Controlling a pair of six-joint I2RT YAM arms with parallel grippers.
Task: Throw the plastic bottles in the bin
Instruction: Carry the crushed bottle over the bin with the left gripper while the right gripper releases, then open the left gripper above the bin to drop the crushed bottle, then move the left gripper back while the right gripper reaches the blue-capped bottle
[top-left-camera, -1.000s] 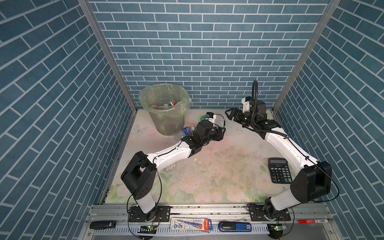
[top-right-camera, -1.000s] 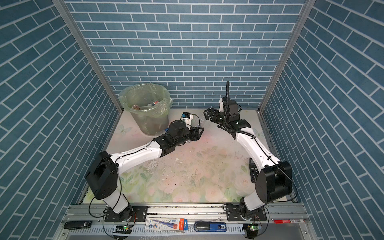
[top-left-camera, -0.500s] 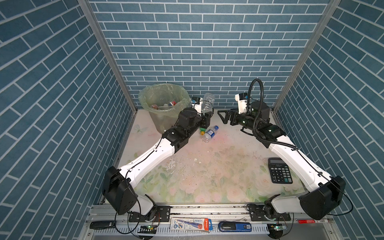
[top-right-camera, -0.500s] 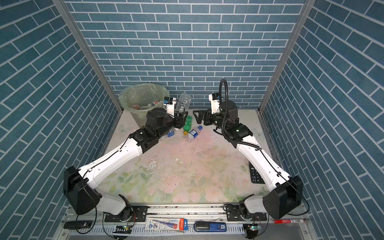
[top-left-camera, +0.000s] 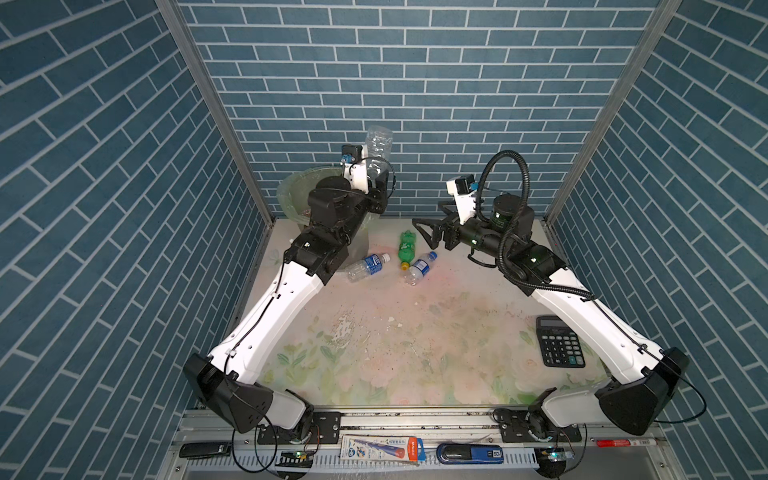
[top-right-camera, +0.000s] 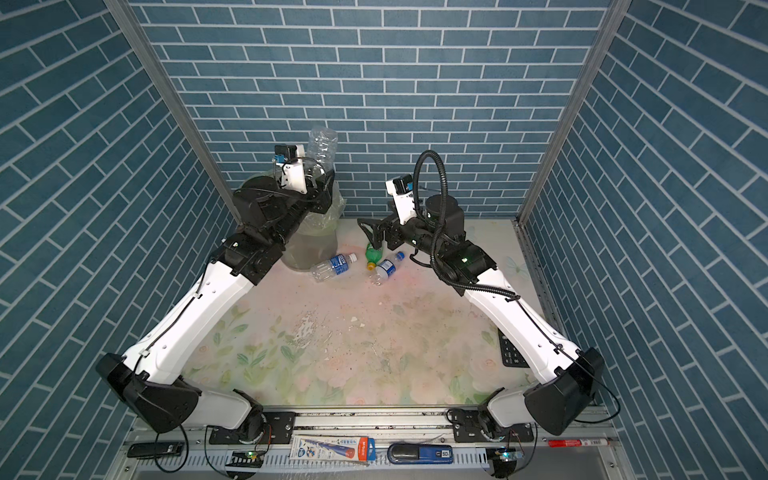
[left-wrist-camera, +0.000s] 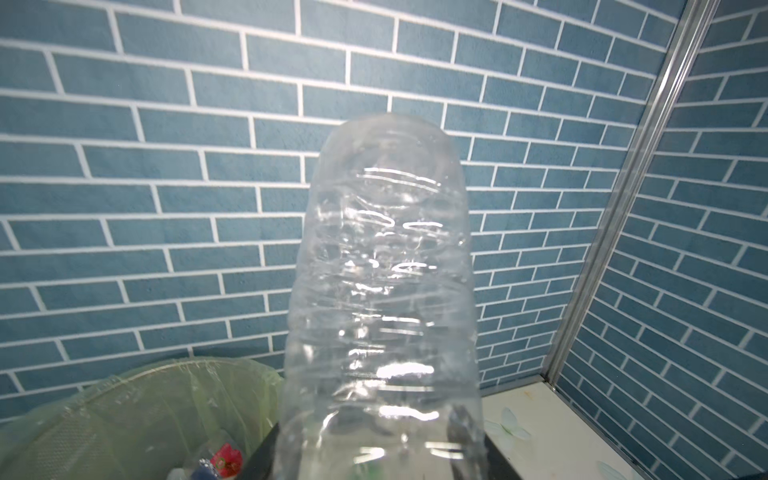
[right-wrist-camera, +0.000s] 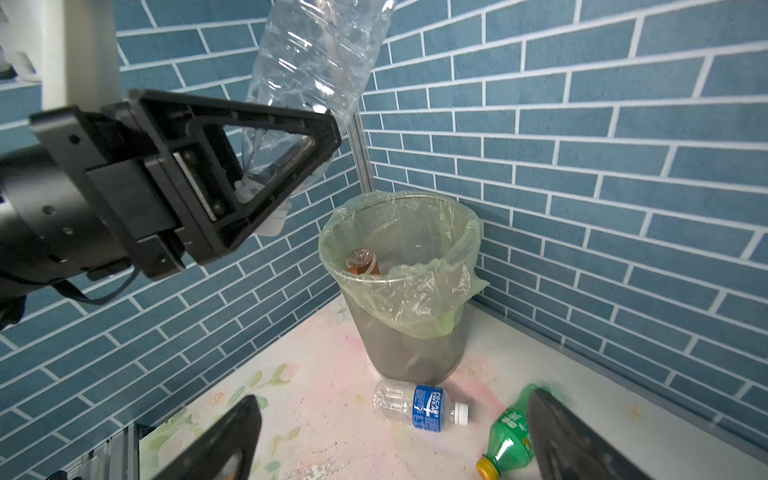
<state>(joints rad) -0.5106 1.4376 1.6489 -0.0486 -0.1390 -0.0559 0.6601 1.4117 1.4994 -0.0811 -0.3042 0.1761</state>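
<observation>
Upper centre: the left gripper grips a clear bottle, held on end in the air near the bin. On the desk lie a blue-labelled bottle, a green bottle and a small bottle. The right gripper hovers beside them, fingers spread. The calculator sits lower right.

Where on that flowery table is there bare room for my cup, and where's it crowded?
Widest bare patch: the table's middle and front, between the left arm and the right arm, left of the calculator. The back right corner looks bare too. Crowded: back left, around the bin, the green bottle, the larger blue-labelled bottle and the smaller blue-labelled bottle.
</observation>
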